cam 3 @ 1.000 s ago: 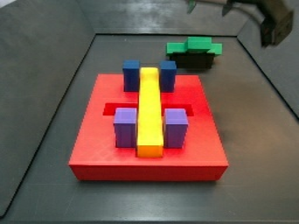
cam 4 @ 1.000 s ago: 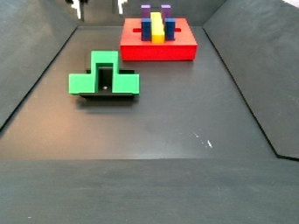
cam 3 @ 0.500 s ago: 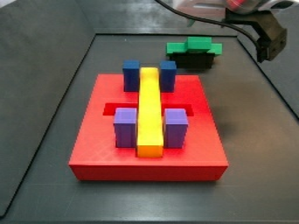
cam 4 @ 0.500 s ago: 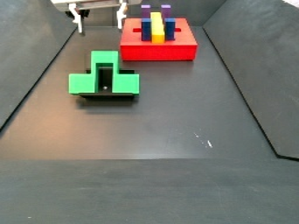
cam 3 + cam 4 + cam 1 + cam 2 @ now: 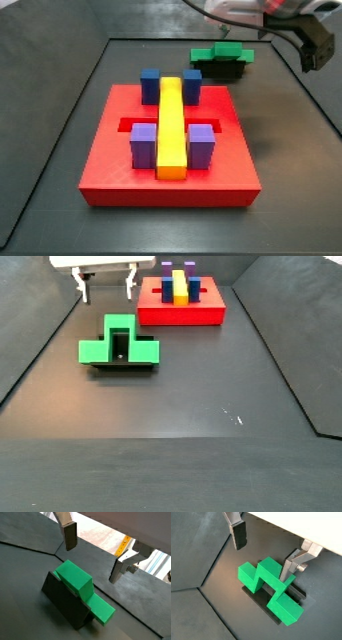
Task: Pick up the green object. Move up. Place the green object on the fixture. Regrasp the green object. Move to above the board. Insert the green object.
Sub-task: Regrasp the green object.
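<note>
Spread wide and empty, the gripper (image 5: 264, 549) is held above the green object (image 5: 268, 583), clear of it, fingers (image 5: 70, 536) apart. That green object (image 5: 118, 344) is seated on the dark fixture (image 5: 65, 602), well apart from the red board (image 5: 167, 150) with its yellow bar (image 5: 171, 126).

The claw (image 5: 106, 285) has dropped lower — nearer the green object (image 5: 119, 343).
</note>
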